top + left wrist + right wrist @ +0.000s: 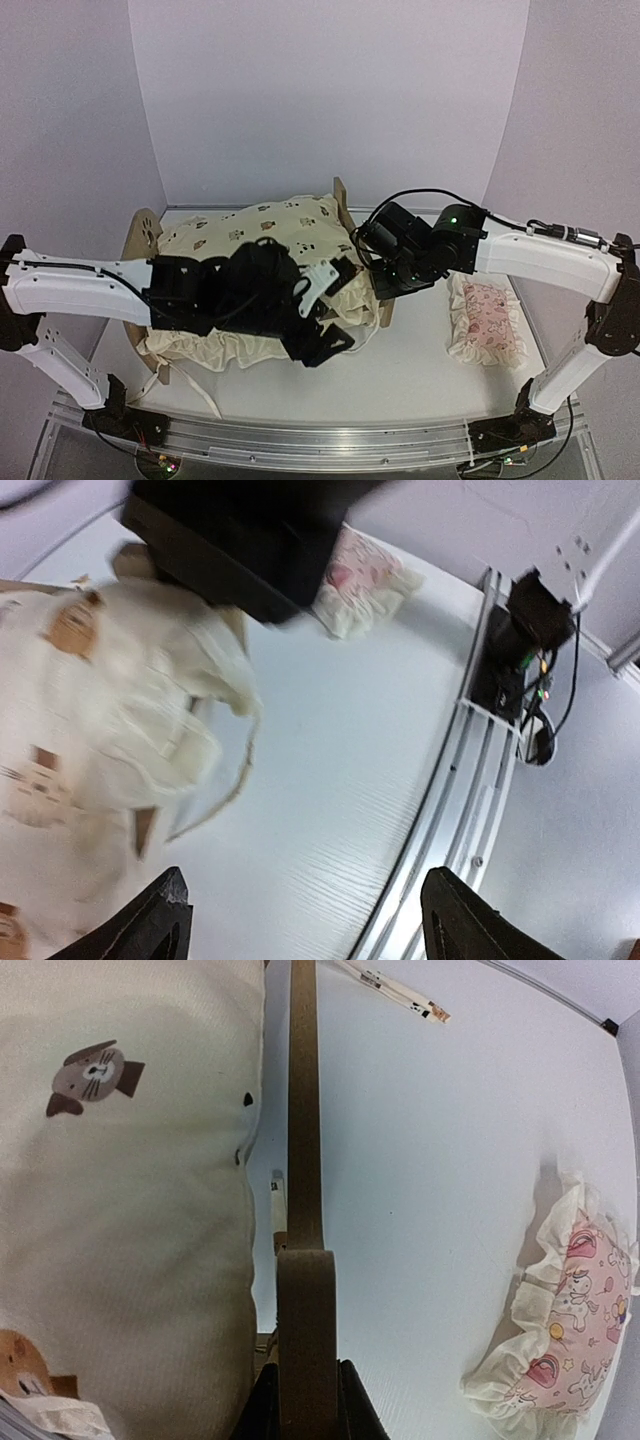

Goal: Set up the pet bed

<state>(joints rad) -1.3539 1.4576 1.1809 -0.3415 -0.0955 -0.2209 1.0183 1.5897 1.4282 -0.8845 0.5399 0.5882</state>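
A cream ruffled cushion (270,225) printed with small animals lay left of the white counter's (420,370) middle. A pink ruffled pillow (487,320) sat well apart at its three o'clock. One tie (195,392) trailed toward seven.

High rear camera overlooks pet bed (138,258); wrist cameras share pillow (370,590).

It looked like a robotics lab booth: plain pale walls (330,90) enclosed a white table (430,375), and an aluminium rail (330,447) along its near edge carried bolted arm bases (505,432) and loose cables (577,665).
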